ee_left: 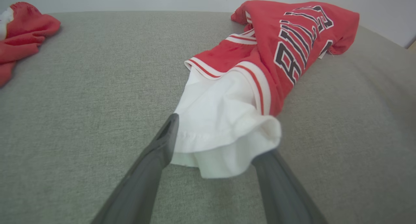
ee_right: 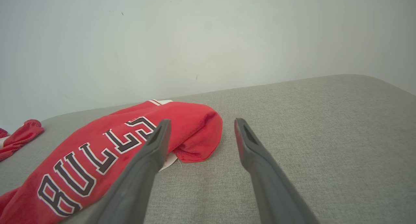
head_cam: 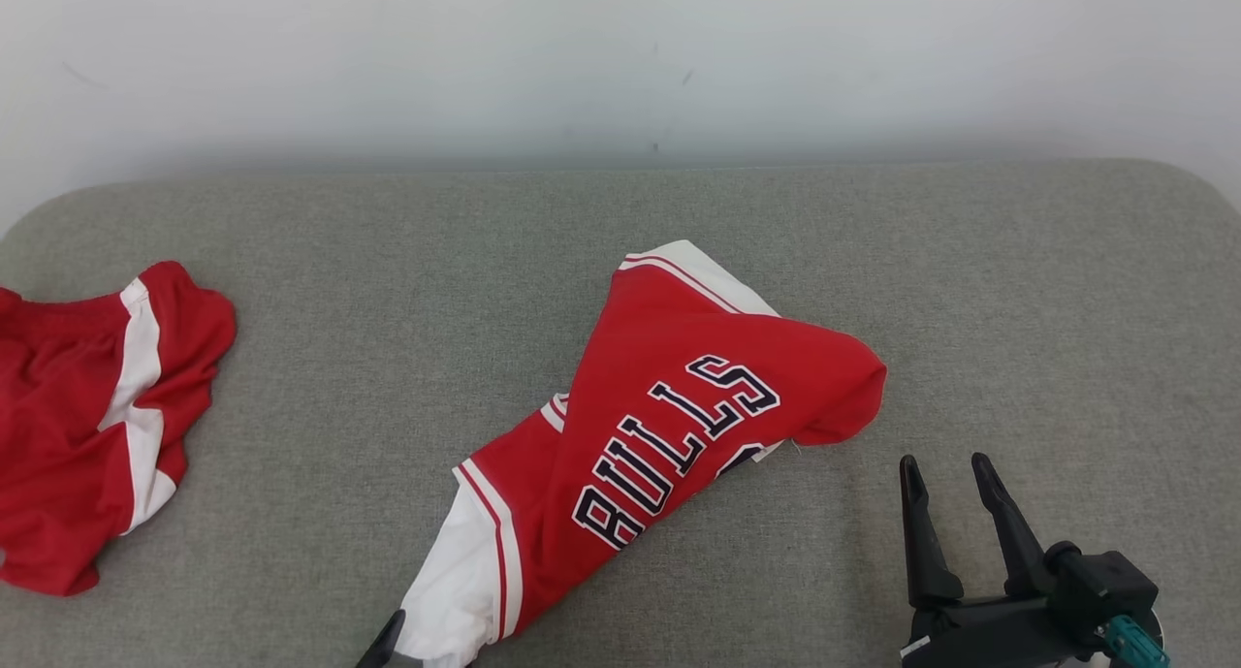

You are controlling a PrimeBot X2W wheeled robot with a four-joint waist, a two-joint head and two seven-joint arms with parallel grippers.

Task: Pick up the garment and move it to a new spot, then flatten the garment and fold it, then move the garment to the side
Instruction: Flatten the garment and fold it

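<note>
Red BULLS-lettered fabric jersey [head_cam: 679,406] lies bunched on grey tabletop [head_cam: 388,261]; left end effector [ee_left: 216,136] gapes around its hem [ee_left: 227,120], right end effector [head_cam: 945,460] gapes empty. Flattening likely next: pinch corners, spread.

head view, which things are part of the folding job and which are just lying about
In the job: red Bulls jersey, crumpled in the middle; left gripper, open around its white hem; right gripper, open, beside it.
Lying about: second red garment, at the left edge of the grey table.
</note>
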